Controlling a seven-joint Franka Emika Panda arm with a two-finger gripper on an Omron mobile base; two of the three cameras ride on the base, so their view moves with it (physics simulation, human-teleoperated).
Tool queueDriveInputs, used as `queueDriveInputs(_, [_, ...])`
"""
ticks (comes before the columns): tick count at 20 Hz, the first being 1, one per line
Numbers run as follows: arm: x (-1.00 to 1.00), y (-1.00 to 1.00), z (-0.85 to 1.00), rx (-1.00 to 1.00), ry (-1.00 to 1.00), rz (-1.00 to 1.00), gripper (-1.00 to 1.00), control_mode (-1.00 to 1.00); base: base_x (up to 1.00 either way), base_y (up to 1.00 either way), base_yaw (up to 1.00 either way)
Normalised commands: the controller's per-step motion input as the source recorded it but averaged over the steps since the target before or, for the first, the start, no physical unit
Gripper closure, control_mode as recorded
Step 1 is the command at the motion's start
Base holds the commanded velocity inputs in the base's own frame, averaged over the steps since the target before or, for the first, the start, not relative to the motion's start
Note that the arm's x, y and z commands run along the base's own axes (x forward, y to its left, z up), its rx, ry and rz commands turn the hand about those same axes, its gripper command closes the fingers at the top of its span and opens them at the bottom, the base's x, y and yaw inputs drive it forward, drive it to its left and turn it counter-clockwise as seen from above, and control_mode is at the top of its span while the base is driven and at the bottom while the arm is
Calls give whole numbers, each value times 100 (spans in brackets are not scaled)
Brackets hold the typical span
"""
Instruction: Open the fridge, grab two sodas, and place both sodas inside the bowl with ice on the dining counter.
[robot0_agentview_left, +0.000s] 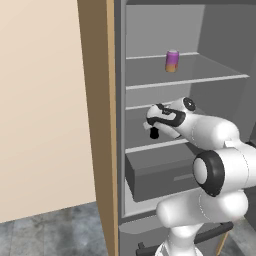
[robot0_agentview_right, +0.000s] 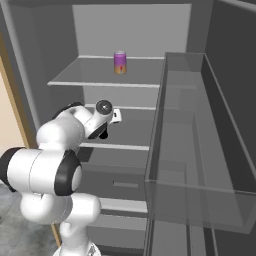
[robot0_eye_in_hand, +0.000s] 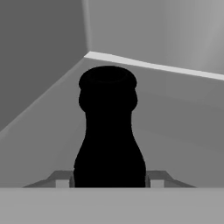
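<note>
Sitting between claw (robot0_eye_in_hand: 109, 179) fingertips: bottle (robot0_eye_in_hand: 108, 131)

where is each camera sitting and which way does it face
Left base view: behind the arm's left, facing into the open fridge; arm reaches to the middle shelf.
Right base view: behind its right, facing the shelves past the door bin; arm at left.
Hand view: on the hand, looking along the tool, shut on the bottle.
Both base views share the can.
</note>
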Motion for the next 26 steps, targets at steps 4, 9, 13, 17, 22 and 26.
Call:
queueDriveInputs(4, [0,0,-3,-2,0,0,100,-100,0,0,0])
queueDriveInputs(9, [-11,-13,-1,0,0,0,100,-100,0,0,0])
queueDriveInputs(13, [-40,-22,0,0,-1,-1,100,-100,0,0,0])
queueDriveInputs(17, [-62,-7,8,0,-1,0,100,-100,0,0,0])
queueDriveInputs(22, [-72,0,57,-1,-1,0,100,-100,0,0,0])
queueDriveInputs(26, [-79,0,77,-5,0,-2,100,-100,0,0,0])
